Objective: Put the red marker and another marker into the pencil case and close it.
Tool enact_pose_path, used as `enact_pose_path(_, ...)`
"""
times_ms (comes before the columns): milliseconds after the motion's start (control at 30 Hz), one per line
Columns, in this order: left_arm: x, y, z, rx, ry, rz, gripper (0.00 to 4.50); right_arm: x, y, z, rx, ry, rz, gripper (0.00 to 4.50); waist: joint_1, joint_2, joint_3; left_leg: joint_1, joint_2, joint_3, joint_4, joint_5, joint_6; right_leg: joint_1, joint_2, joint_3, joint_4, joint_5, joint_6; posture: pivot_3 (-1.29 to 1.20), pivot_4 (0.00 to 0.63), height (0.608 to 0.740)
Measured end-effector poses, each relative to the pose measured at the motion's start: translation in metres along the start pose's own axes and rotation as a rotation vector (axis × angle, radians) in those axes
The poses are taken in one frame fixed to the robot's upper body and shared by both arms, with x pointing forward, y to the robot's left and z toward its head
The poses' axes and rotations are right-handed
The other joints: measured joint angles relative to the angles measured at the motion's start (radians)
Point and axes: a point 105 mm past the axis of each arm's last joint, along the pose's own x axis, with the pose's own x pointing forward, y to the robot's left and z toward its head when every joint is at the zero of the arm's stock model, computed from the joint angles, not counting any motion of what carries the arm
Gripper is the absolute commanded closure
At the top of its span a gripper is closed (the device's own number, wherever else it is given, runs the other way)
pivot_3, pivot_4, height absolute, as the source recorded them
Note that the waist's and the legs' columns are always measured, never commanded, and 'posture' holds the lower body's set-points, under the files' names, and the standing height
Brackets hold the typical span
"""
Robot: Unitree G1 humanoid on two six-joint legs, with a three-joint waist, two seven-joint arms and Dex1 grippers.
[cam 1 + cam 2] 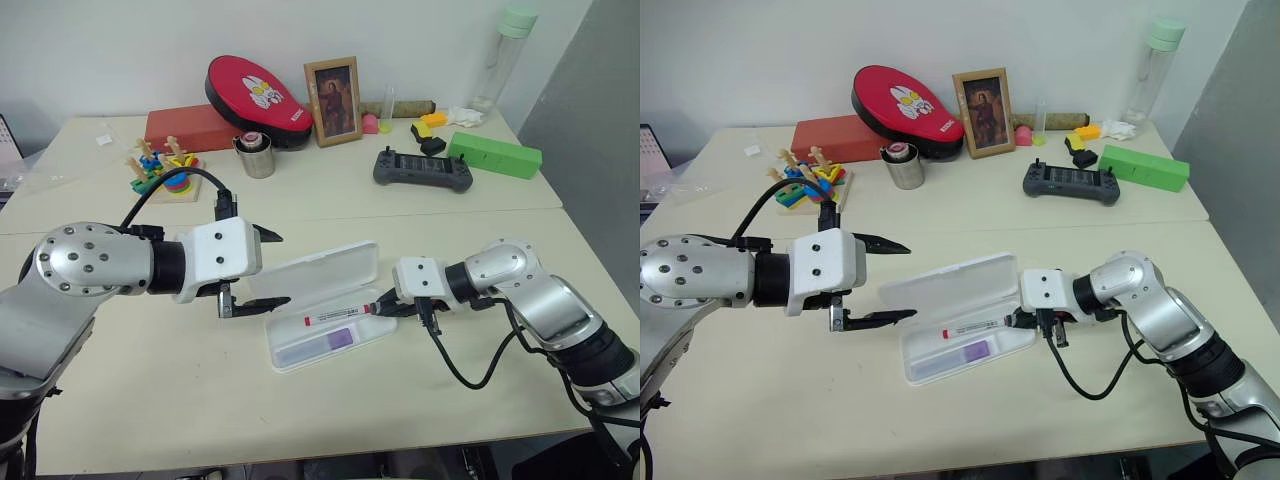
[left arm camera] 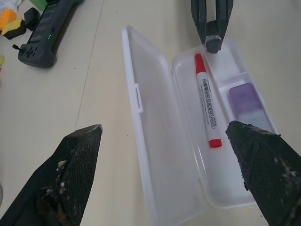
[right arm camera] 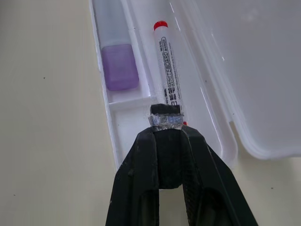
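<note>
One flat white plastic pencil case (image 1: 300,345) on the table w/ hinged lid (image 1: 320,272) laid open, holding two things: one slim white red-capped marker (image 1: 338,317) and one chunky lilac-purple block (image 1: 338,339), side by side. Red marker's long axis runs along the case's length, cap end twd right gripper (image 1: 381,306), whose black fingers are pinched together at that cap end, over the tray's edge. Left gripper (image 1: 262,269) near the lid's far end, fingers wide apart, nothing held.
</note>
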Motion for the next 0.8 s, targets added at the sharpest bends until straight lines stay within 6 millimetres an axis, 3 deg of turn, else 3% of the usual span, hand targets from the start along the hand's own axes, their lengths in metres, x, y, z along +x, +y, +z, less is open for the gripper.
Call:
enact_pose_path(300,0.001,0.000,-0.004,0.012,0.020,-0.005,0.00,0.006,0.003,-0.003,-0.040,0.019,0.025,4.22,0.000,0.000,0.000,0.000,0.000,0.000,0.000,0.000,0.000,0.000,0.000,0.000,0.000,0.000,0.000,0.00,0.150,0.740)
enact_pose_path(367,0.001,0.000,-0.004,0.011,0.022,-0.005,0.00,0.007,0.003,-0.003,-0.041,0.017,0.027,3.52,0.000,0.000,0.000,0.000,0.000,0.000,0.000,0.000,0.000,0.000,0.000,0.000,0.000,0.000,0.000,0.00,0.150,0.740)
enact_pose_path(500,0.001,0.000,-0.005,0.003,0.018,-0.005,0.00,0.010,0.000,0.005,-0.023,-0.016,0.025,2.75,0.000,0.000,0.000,0.000,0.000,0.000,0.000,0.000,0.000,0.000,0.000,0.000,0.000,0.000,0.000,0.00,0.150,0.740)
enact_pose_path(633,0.001,0.001,-0.005,-0.011,0.012,-0.003,0.00,0.000,-0.010,0.019,0.020,-0.074,-0.008,2.75,0.001,0.000,0.000,0.000,0.000,0.000,0.000,0.000,0.000,0.000,0.000,0.000,0.000,0.000,0.000,0.00,0.150,0.740)
enact_pose_path(800,-0.001,0.005,-0.003,-0.038,-0.009,0.007,0.00,-0.002,-0.008,0.023,0.042,-0.090,0.008,2.75,0.001,0.000,0.000,-0.001,0.000,0.000,0.000,0.000,0.000,0.000,0.000,0.000,0.000,0.000,0.000,0.00,0.150,0.740)
